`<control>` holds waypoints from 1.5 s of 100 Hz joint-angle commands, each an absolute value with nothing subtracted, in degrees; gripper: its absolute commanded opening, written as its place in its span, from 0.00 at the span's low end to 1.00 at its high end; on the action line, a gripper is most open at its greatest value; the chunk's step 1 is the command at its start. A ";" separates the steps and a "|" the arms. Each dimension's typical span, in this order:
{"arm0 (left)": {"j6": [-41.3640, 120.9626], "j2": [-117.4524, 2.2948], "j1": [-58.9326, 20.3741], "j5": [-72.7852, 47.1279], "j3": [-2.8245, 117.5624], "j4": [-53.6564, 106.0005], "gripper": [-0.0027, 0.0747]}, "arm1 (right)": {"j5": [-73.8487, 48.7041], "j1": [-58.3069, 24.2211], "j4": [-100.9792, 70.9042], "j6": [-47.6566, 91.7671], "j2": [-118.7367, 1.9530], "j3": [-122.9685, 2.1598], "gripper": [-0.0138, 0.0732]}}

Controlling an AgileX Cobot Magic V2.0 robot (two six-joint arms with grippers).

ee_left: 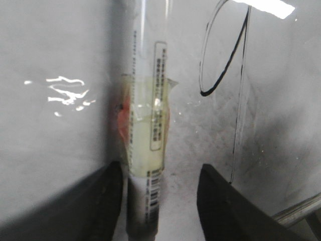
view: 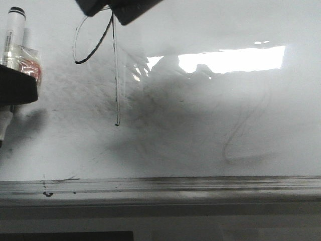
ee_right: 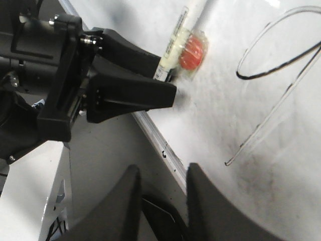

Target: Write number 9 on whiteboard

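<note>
The whiteboard (view: 210, 140) is filling nearly the whole front view, glossy and smudged grey, with a bright glare patch high on the right and its metal-edged ledge (view: 200, 187) running along the bottom. The number 9 (view: 100, 55) is sitting in the upper left part of the board: a narrow open loop joining a long straight stem that is ending partway down toward the ledge, while a faint erased squiggle (view: 246, 135) is lingering well apart to the right. At the far left edge the left hand (ee_left: 160, 201) is open around the marker (view: 12, 35); its dark fingers (ee_left: 100, 201) are standing partly open around the barrel, clear of it low down, with the white body and a reddish taped patch (ee_right: 193, 50) rising above them, beside the figure and not over it. Whether the tip is touching the board is hidden from every view. The right hand (ee_right: 160, 201) is holding nothing, its fingers slightly parted, hanging in front of the board above the figure. Judging by the drawn figure, the writing looks essentially finished, so the step in hand seems to be leaving the marker in place and backing the open hand away. Doing that well means drawing the fingers straight away from the surface rather than sliding sideways, since any drag would be leaving a stray stroke near the loop. Keeping the grip firm matters too, because the smooth barrel could be slipping between the fingers, and the right arm should be staying clear of the fresh ink.
</note>
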State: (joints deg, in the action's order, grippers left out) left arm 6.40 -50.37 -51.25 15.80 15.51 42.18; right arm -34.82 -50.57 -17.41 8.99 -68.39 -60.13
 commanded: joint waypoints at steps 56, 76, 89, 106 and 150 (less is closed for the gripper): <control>7.72 -20.58 -51.31 18.28 9.35 32.61 0.01 | -2.81 -50.33 -10.57 9.55 -29.81 -26.06 0.08; 7.74 -17.24 -51.31 18.28 4.23 32.71 0.01 | -2.92 -50.33 -10.57 9.55 -16.68 -16.56 0.08; 7.74 -17.24 -51.31 17.99 3.15 32.99 0.01 | -2.92 -50.33 -10.57 9.55 -12.24 -14.10 0.08; 7.74 -17.24 -51.31 17.90 2.44 32.99 0.01 | -3.50 -50.33 -10.57 9.55 -11.24 -13.08 0.08; 7.74 -17.24 -51.31 18.00 0.55 33.10 0.01 | -3.51 -50.33 -10.57 9.55 -11.24 -13.08 0.08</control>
